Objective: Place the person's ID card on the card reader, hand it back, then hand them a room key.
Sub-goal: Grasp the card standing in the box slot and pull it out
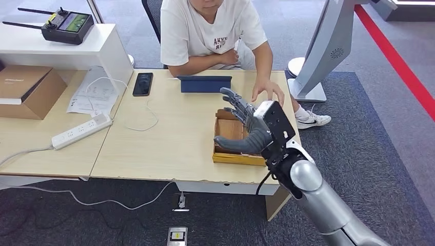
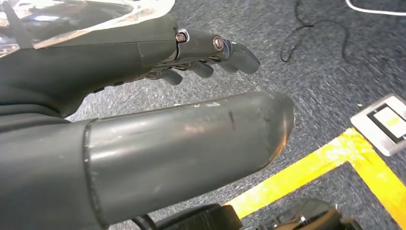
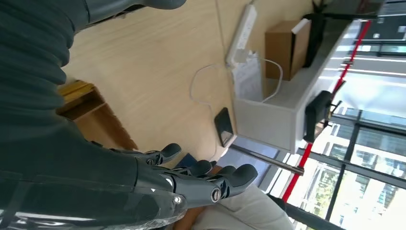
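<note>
Right hand: the dark grey robot right hand [image 1: 245, 125] hovers, fingers spread, holding nothing.
Below it: a shallow brown cardboard tray [image 1: 230, 137] with a yellow front edge.
Beyond fingertips: a person's hand [image 1: 268, 89] rests on the light wooden table [image 1: 169, 138]; a dark blue flat card reader [image 1: 204, 83] lies further away.
ID card: cannot tell where.
Left hand: the dark grey left hand [image 2: 143, 96] hangs over grey carpet, fingers loosely extended, holding nothing.

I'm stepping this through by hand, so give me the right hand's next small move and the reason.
Probably reach a little farther toward the person's hand. The right hand hovers open and empty above the cardboard tray, its fingers pointing at the person, whose hand rests on the table edge just beyond. No card is visible, so taking it likely comes first.
</note>
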`<control>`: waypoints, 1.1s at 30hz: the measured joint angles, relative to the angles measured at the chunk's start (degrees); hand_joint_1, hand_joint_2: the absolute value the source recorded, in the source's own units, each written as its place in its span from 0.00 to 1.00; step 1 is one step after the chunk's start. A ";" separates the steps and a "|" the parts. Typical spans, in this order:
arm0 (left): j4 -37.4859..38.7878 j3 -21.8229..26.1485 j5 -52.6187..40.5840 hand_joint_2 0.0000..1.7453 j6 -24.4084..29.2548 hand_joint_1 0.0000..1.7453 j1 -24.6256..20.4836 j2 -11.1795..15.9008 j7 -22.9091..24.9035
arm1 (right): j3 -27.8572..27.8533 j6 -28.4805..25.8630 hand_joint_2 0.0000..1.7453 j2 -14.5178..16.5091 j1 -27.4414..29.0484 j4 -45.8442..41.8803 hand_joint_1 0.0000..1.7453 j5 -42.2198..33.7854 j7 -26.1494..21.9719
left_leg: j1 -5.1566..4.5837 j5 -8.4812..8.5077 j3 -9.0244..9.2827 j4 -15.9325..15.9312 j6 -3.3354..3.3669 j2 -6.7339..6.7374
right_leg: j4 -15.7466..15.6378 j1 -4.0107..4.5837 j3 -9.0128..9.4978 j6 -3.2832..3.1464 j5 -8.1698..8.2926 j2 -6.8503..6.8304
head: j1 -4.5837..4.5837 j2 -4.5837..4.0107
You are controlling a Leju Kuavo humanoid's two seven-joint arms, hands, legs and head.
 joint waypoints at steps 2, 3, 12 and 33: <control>0.09 0.38 0.63 0.00 0.87 0.00 0.38 -0.02 -0.26 | 0.04 1.63 1.00 -1.80 2.61 -3.29 0.00 3.13 0.57 | 0.00 -0.01 -0.02 0.00 0.01 0.00 | 0.00 0.00 0.00 0.00 -0.01 0.00 | 0.01 0.00; 0.15 0.82 1.06 0.00 1.56 0.00 0.64 -0.08 -0.17 | 0.23 2.43 1.00 -3.38 4.98 -5.77 0.00 7.12 1.66 | 0.00 -0.02 -0.04 -0.01 0.01 0.01 | -0.01 0.00 -0.01 0.00 -0.02 0.01 | 0.02 0.00; 0.20 2.64 1.28 0.00 3.28 0.00 0.97 -0.44 2.57 | 4.93 -5.91 1.00 -7.06 14.32 -10.56 0.00 61.27 20.89 | 0.01 -0.03 -0.07 -0.01 0.03 0.02 | -0.01 0.00 0.01 0.01 -0.02 0.02 | 0.01 0.00; 0.15 2.64 1.21 0.00 3.63 0.00 0.95 -0.59 3.03 | 8.80 -7.07 1.00 -3.45 16.19 -2.33 0.00 79.26 23.21 | 0.00 -0.03 -0.09 -0.02 0.03 0.02 | -0.01 0.00 -0.01 0.01 -0.02 0.02 | 0.01 0.00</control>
